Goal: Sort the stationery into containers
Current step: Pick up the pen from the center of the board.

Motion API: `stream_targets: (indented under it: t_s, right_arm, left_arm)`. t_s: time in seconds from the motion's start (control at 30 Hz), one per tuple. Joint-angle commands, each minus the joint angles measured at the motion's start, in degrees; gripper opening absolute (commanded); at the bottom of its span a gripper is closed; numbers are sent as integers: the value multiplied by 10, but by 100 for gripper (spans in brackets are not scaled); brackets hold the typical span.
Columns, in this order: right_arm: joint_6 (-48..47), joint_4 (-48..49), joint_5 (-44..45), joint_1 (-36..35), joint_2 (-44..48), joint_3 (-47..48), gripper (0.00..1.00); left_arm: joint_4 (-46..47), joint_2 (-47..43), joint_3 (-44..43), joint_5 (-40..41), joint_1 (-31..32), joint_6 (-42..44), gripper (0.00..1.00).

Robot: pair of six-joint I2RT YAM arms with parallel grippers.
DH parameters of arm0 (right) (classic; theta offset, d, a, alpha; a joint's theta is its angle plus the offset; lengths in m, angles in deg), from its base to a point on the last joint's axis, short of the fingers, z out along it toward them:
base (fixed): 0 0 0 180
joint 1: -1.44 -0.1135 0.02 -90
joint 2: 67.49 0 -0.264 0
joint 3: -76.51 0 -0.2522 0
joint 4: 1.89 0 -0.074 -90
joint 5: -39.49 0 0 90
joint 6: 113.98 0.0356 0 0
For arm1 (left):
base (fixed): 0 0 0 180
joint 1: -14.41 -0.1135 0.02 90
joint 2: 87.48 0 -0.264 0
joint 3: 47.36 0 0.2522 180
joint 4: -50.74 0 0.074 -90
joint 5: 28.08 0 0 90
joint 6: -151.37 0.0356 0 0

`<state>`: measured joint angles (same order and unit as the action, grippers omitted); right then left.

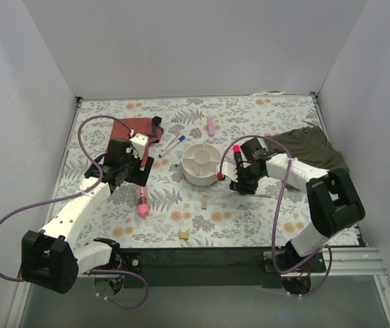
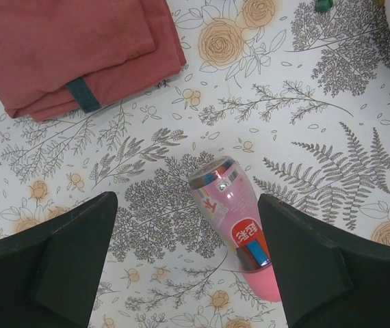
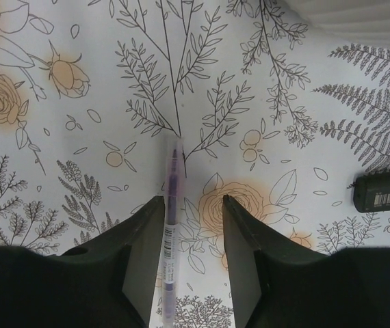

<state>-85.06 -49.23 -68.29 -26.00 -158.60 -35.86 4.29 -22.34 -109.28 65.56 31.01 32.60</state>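
Floral table cover (image 3: 79,171) is seen under the right gripper (image 3: 192,205), its fingers held apart astride the thin pen (image 3: 172,171), which is laid lengthwise between them, against one finger, the white organiser (image 1: 196,179) just beside.

Floral-patterned counter (image 1: 263,212) is pictured with a round white organiser (image 1: 200,164) set mid-surface. A folded rust-red cloth (image 1: 137,128) is laid behind-left of the organiser, an olive-green cloth (image 1: 311,147) to its right, a pink marker (image 1: 141,202) front-left, and a tan eraser (image 1: 204,201) and a yellow eraser (image 1: 183,235) in front.
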Motion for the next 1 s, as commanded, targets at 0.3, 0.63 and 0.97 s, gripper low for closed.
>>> stream_targets:
  t_s: [0.3, 0.63, 0.97]
  right_arm:
    - [37, 54, 28, -28, 8, -53, 38]
    - [70, 19, 49, -33, 37, -61, 1]
    - [139, -74, -45, -13, 191, 176, 1]
  left_arm:
    - [-23, -40, 40, 28, -4, 9, 85]
    - [-12, -35, 31, 29, -5, 17, 85]
    - [-29, -40, 37, 17, -10, 45, 83]
